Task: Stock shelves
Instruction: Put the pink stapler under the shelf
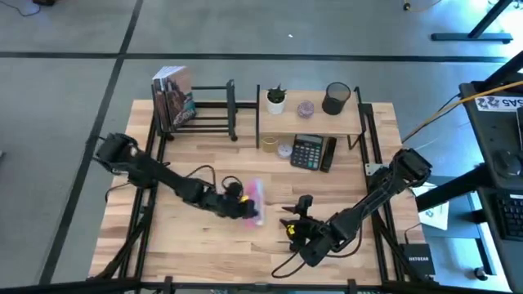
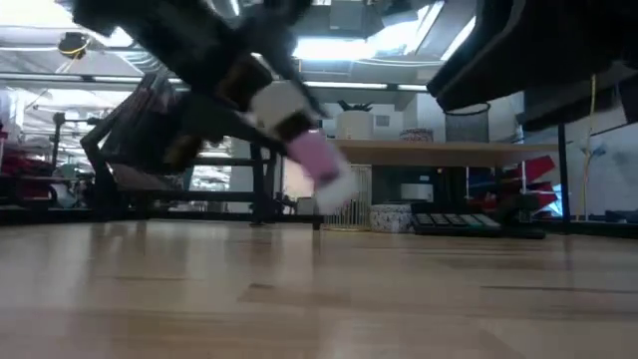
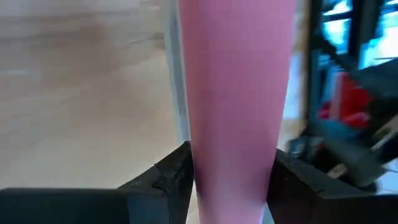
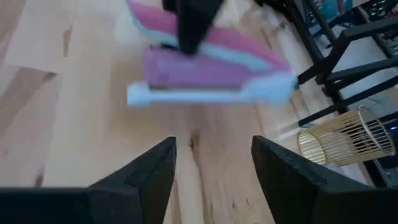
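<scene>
A long pink and white object (image 1: 255,200) hangs above the middle of the table, with my left gripper (image 1: 235,198) shut on it. In the low view the object (image 2: 321,165) tilts, its white end lowest. My right gripper (image 1: 296,216) stands open just to its right, nothing between the fingers (image 4: 155,168); the object (image 4: 211,68) lies beyond them. At the far edge the light wood shelf (image 1: 310,121) stands on black posts, with the low black bar rack (image 1: 208,110) to its left. My left gripper pinches the pink object's two long sides (image 3: 233,155) between its two fingers (image 3: 174,180). The fingers come from the table's left, slanting down, and lie across the object. It is lifted clear of the table, and its white end (image 2: 339,189) tilts down beyond the fingers.
Books (image 1: 173,98) lean in the rack's left end. A plant pot (image 1: 277,100), a small jar (image 1: 306,108) and a black mesh cup (image 1: 335,98) stand on the shelf's top board. A calculator (image 1: 308,151) and a gold wire cup (image 1: 269,144) sit below.
</scene>
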Controlling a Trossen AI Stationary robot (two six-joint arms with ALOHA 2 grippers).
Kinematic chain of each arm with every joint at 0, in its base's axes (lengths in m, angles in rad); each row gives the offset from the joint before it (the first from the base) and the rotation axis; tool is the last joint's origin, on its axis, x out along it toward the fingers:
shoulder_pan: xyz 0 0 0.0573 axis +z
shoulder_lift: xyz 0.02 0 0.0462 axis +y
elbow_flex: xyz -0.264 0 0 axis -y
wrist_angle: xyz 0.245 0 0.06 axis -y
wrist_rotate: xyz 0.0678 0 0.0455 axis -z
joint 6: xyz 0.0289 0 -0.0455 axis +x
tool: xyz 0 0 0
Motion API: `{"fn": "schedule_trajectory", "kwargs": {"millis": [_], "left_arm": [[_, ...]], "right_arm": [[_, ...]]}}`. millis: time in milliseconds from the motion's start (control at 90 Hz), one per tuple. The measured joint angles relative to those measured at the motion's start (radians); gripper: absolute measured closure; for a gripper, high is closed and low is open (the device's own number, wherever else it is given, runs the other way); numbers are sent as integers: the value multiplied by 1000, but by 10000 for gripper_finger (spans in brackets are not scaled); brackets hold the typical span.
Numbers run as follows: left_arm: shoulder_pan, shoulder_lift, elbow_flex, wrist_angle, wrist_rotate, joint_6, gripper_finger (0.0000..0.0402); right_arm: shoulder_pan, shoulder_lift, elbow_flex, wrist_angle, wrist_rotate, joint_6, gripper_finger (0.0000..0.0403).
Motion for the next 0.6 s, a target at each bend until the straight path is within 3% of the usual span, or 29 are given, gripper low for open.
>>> {"fn": "schedule_trajectory", "kwargs": {"millis": [333,600], "left_arm": [[19,60,4,39,-18,34,246],[19,60,5,192,-21,121,245]], "right_arm": [[0,1,0,0,-60,49,205],[0,1,0,-3,-68,51,205]]}}
